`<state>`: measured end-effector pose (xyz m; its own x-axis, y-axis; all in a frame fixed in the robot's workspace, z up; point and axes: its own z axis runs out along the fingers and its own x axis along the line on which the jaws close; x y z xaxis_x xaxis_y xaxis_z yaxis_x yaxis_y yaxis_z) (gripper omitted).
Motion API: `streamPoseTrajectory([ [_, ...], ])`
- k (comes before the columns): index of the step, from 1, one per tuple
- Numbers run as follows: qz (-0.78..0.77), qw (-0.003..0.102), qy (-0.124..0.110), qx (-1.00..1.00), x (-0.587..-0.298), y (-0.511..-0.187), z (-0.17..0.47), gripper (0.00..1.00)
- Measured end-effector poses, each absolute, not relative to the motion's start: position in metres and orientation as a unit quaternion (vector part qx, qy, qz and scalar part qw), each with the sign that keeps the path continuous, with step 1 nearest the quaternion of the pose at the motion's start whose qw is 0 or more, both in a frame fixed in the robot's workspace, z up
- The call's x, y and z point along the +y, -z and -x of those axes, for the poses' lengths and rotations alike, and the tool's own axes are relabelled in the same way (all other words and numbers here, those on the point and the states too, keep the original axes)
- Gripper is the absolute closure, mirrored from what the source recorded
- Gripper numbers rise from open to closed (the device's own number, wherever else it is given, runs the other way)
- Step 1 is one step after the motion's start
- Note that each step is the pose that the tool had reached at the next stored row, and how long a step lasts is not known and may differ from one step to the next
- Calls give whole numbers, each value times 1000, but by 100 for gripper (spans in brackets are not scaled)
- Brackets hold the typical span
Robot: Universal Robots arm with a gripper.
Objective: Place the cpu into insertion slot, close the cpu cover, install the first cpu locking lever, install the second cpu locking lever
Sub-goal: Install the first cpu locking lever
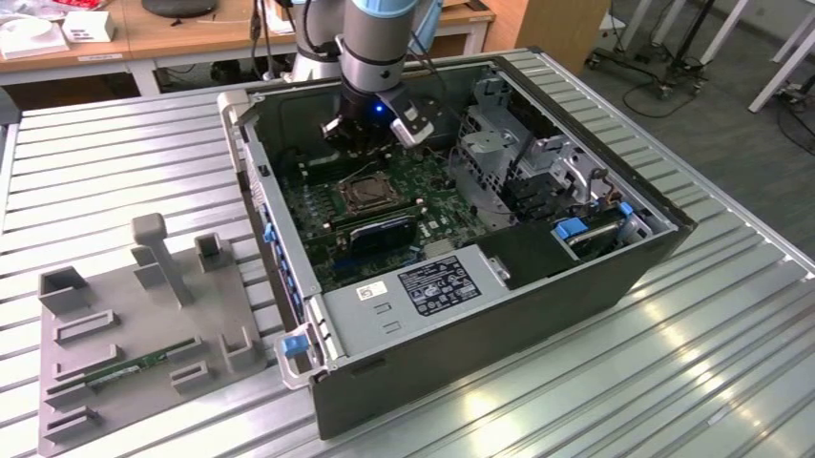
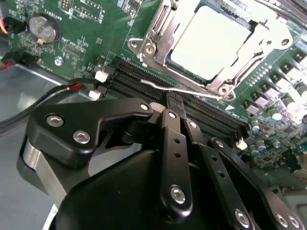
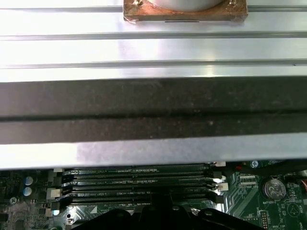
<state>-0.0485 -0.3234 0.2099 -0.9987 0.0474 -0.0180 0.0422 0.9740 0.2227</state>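
"If you peek in the second wrist view, is the cpu in its place?"

"Yes, it sits flat in the insertion slot, and the cpu cover lies down over its edges. Those two steps look done."

"And the levers?"

"One thin locking lever lies along the slot's side, next to the long black memory slots. I think it is not hooked down yet, but I am not sure. The claw is pinched narrow, holds nothing, and its tip is just beside that lever"
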Motion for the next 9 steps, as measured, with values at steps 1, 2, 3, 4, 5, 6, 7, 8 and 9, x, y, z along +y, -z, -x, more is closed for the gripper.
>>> streamPoseTrajectory([
  [1,-23,12,-112,993,-323,-212,49,89],
  [2,-23,12,-113,993,-323,-213,49,89],
  [3,-23,12,-114,993,-323,-214,50,89],
  [4,-23,12,-115,993,-323,-214,51,89],
  [5,-22,12,-115,993,-323,-214,54,89],
  [6,-22,13,-117,993,-323,-214,57,89],
  [7,-23,13,-119,993,-323,-214,60,89],
  [8,-22,13,-121,992,-323,-214,63,89],
  [9,-23,13,-123,992,-323,-214,66,89],
])
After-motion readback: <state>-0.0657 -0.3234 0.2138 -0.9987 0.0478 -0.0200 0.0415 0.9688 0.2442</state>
